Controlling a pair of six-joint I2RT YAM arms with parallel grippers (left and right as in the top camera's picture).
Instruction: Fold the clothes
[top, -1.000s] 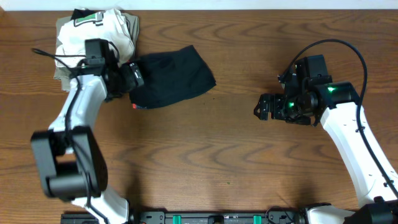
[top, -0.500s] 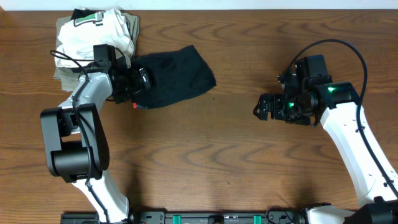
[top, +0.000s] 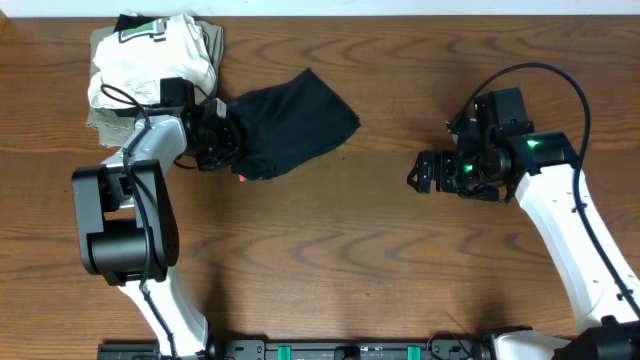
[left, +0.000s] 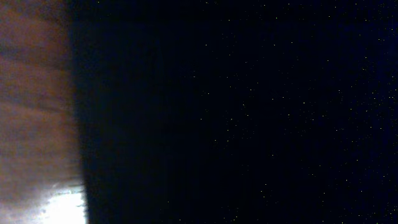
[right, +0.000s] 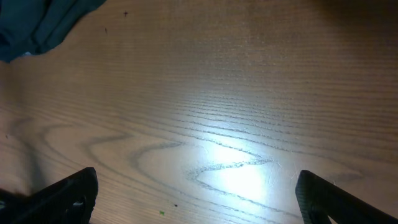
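Shifted right, pants (top: 305, 120) in left end effector (top: 231, 141)

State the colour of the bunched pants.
Black; the pants show best in the overhead view.

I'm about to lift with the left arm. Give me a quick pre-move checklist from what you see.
1. Left gripper shut on the pants at their left edge: ok.
2. Right gripper open, over bare table, apart from the pants: ok.
3. Pants spread flat: not ok, bunched.
4. Pants clear of the folded stack: cannot tell, the left arm covers the gap.
5. Left wrist view usable: not ok, black cloth fills it.
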